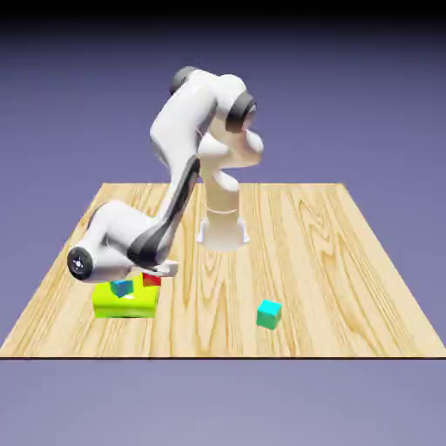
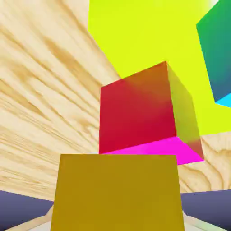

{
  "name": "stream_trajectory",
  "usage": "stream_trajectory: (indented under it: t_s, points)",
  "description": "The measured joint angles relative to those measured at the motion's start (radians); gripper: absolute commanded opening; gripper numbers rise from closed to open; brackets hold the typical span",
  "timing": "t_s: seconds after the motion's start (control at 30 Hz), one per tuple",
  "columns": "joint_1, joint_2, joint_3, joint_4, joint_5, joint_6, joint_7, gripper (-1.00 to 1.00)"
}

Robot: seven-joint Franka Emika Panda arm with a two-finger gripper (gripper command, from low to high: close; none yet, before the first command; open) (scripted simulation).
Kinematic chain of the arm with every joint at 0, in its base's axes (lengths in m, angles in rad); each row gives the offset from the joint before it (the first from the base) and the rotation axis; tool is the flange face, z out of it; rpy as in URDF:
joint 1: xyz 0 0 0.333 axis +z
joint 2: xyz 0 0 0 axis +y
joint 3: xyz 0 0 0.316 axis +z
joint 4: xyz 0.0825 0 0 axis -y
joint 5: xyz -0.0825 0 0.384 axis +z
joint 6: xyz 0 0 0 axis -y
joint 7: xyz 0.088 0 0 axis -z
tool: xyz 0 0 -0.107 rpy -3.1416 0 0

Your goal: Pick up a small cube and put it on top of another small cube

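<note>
— Where is the small cube (image 2: 117, 194) sitting now? I am not finding it from here.

— The gripper (image 1: 159, 270) is hiding it, low at the exterior view's left. In the hand view it is filling the bottom middle, just before the red cube (image 2: 140, 117), with the lime block (image 2: 149, 40) and a teal cube (image 2: 219, 54) behind.

— Are the fingers clamping it?

— I cannot tell. The cube is covering the place where the tips should be showing.

— How is it going to handle, you are thinking?

— I am judging it light and stiff, with flat smooth faces, so maybe a little slippery. Two opposite side faces, near the middle, are looking like the best place to take hold, so it is not turning between the pads.

— And fragile?

— It is not looking so.
</note>
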Motion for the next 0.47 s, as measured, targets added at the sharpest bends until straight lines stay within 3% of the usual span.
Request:
stream_trajectory:
  t_s: [0.37,0.4,0.47]
  points:
    - [-0.289,-0.133,0.362,-0.187,-0.123,0.173,0.155,-1.0]
    - [-0.315,-0.145,0.395,-0.204,-0.134,0.188,0.169,1.0]
    - [-0.315,-0.145,0.395,-0.204,-0.135,0.188,0.169,1.0]
